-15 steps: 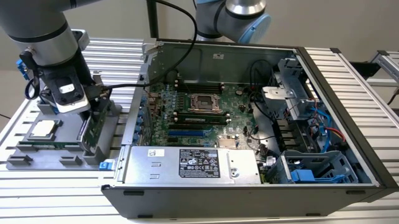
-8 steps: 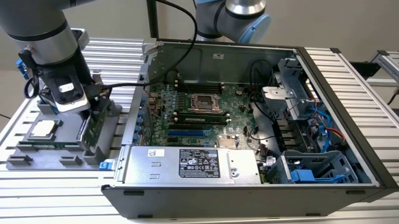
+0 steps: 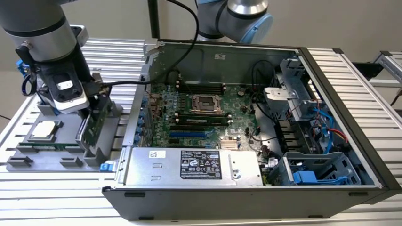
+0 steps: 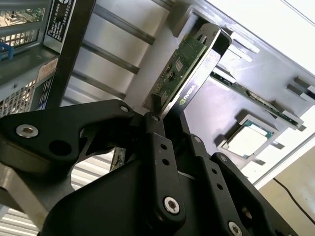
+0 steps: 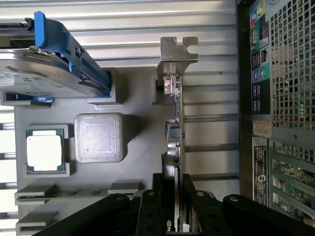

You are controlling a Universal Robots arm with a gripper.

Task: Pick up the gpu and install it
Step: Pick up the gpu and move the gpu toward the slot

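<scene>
Two black fingers [image 5: 158,196] of my gripper [image 5: 173,186] are pressed on the gpu [image 5: 175,123], one on each flat face, so I judge that the card is pinched and not only touched. The card stands on its long edge in a narrow slot of the grey tray [image 5: 138,98], at the tray edge that faces the open computer case [image 3: 251,52]. I think it is stored upright like this so that the fingers can come from above and take it by the thin top edge. It does not look lifted yet; its lower edge seems to sit in the slot.

The board is green and thin, with small chips, a black cooler on one face, and a bright folded steel bracket [image 5: 177,51] at the end away from the fingers. The tray is matt grey plastic with pockets shaped for each part. A square processor [image 5: 45,151] lies flat in one pocket, and a silver hard drive [image 5: 49,73] with blue rails sits in another holder of the tray. Inside the case the green motherboard [image 3: 188,117] lies flat, well apart from the card.
</scene>
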